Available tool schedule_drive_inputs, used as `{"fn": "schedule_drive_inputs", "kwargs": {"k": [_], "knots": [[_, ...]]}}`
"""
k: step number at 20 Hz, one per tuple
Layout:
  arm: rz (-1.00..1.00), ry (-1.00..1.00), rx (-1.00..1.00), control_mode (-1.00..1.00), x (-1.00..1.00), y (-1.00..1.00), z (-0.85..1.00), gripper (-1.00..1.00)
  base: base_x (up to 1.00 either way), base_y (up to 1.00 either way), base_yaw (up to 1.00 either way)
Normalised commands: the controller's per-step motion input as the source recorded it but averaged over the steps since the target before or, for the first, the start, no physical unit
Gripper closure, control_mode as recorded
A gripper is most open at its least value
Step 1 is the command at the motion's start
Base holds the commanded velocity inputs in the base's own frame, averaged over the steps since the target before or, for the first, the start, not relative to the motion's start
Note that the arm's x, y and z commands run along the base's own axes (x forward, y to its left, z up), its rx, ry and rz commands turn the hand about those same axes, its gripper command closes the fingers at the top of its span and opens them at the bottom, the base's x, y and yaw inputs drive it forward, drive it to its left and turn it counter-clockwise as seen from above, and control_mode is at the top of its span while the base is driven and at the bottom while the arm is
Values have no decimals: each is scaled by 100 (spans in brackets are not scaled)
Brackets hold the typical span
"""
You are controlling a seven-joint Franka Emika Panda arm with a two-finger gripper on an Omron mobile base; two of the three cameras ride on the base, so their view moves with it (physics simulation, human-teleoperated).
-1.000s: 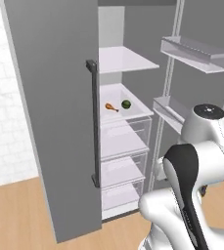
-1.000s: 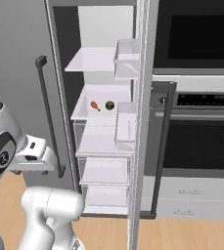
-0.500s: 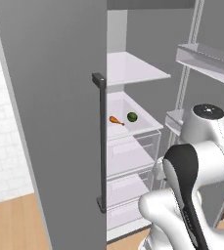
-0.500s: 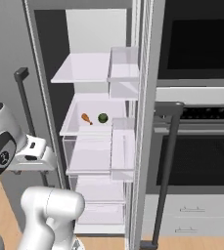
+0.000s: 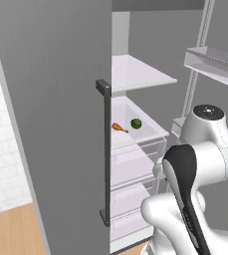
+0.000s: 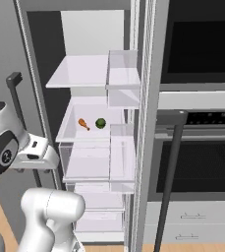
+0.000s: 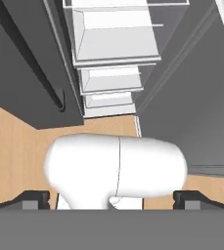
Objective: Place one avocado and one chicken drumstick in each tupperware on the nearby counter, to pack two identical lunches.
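Fridge (image 5: 60,99) standing open. Glossy dark-green oval avocado (image 5: 136,123) and orange-brown tapering chicken drumstick (image 5: 119,128) are lying just beside each other, apart, on a white mid-height shelf (image 6: 92,133). Pincer (image 7: 116,199) is pointing down over the wood-grain floor (image 7: 15,132), above the level of that shelf, jaws spread fully, gripping nothing.

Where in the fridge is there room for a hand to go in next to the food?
The chicken drumstick and avocado lie close together toward the back of the middle shelf. The shelf's front part is bare, and so is the shelf above. The tight spot is the small gap between the two foods.
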Motion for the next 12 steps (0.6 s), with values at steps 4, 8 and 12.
{"fn": "schedule_drive_inputs", "kwargs": {"k": [4, 8, 12], "knots": [[-4, -10, 0, -100, 64, 0, -2, -100, 0, 0, 0], [-4, -7, 3, -100, 76, -2, 0, -100, 0, 0, 0], [0, 2, 10, -100, 80, -23, 0, -100, 0, 0, 0]]}}
